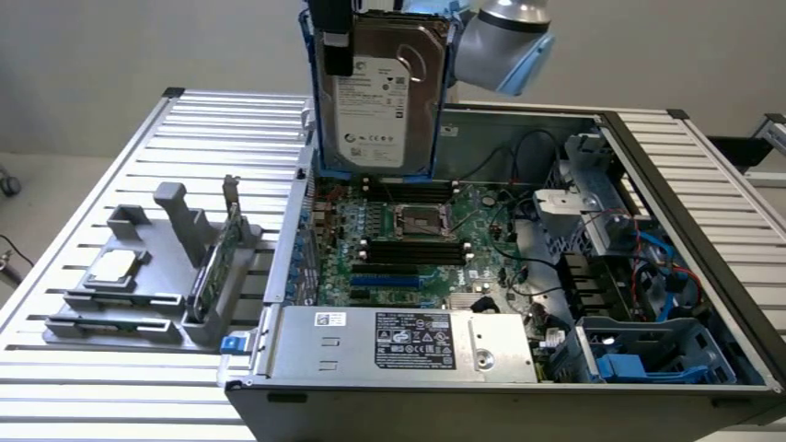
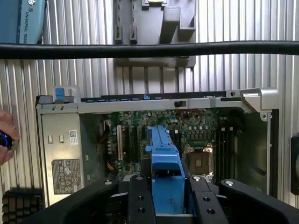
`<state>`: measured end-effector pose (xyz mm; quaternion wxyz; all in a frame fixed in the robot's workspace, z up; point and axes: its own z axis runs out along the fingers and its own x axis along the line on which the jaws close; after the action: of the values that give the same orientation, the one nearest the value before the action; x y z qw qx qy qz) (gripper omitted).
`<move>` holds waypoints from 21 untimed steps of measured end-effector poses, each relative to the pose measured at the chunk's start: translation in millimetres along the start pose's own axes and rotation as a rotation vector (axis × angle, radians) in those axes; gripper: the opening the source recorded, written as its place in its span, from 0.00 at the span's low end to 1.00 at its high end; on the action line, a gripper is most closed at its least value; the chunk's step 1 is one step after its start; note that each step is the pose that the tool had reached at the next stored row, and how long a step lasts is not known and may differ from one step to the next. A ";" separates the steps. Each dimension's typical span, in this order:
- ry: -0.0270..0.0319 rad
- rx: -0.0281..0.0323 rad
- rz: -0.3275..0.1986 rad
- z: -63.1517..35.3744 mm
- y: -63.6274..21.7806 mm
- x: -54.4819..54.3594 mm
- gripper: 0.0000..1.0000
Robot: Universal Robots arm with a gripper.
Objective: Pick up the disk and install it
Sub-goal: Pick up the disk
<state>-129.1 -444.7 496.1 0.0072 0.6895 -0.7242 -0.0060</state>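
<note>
The disk, a silver-grey hard drive with a white label in a bright blue carrier, hangs upright above the back of the open computer case. My gripper holds it from above, shut on its upper end. In the wrist view the blue carrier sits edge-on between my black fingers, with the gripper closed on it over the motherboard.
Inside the case lie the motherboard, a grey power supply and a blue drive bay. A grey fixture on the slatted table holds a silver chip and a green card. A person's hand is beside the case.
</note>
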 end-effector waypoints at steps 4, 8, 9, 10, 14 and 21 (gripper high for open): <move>0.0001 0.0001 0.000 -0.1 -10.7 8.7 0.33; 0.0004 0.0001 0.000 -0.2 -21.0 17.6 0.33; 0.0005 0.0001 0.000 -0.2 -23.5 19.9 0.33; 0.0006 0.0000 0.000 -0.2 -26.0 22.0 0.33; 0.0010 0.0001 0.000 -0.1 -36.3 31.0 0.33; 0.0013 0.0001 0.000 0.1 -54.9 46.8 0.33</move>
<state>-76.6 -494.1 495.0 0.0077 0.6895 -0.7242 -0.0055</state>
